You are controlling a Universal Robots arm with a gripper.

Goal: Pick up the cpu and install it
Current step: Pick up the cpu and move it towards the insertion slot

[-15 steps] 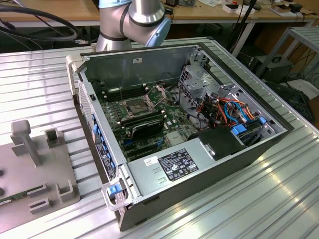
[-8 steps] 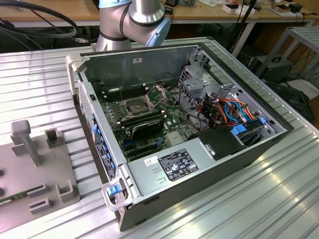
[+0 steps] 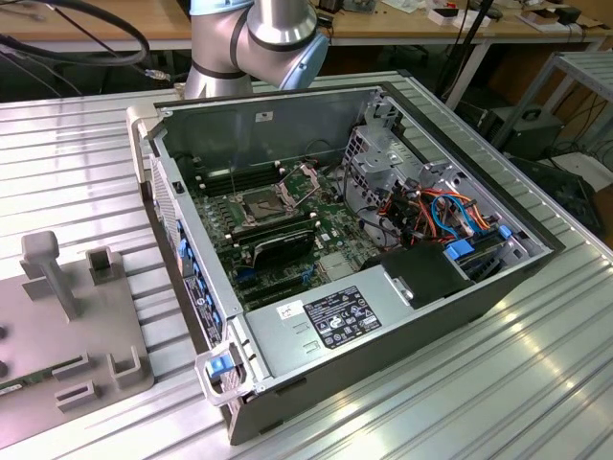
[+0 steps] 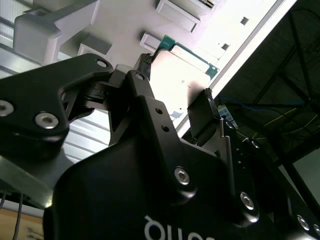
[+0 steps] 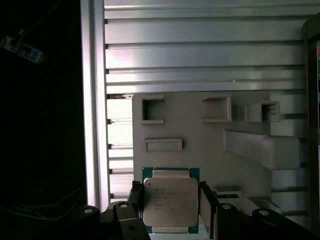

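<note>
The fingers [image 5: 135, 194] are clamped on the cpu [image 5: 170, 201], one against each opposite edge of its green board with no gap showing in both wrist views. The cpu sits between them, silver top facing the camera. Beyond the fingers lies a grey fixture plate [image 5: 200, 150] with raised pockets, on the ribbed metal table [image 5: 200, 60].

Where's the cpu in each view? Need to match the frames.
First wrist view: cpu held above the grey fixture plate, in the gripper, silver top up.
Second wrist view: cpu held between the fingertips, green rim showing, above the same plate.
Exterior view: that plate lies at the exterior view's left, beside the open computer case.
Shared landmark: the plate's tall post.
</note>
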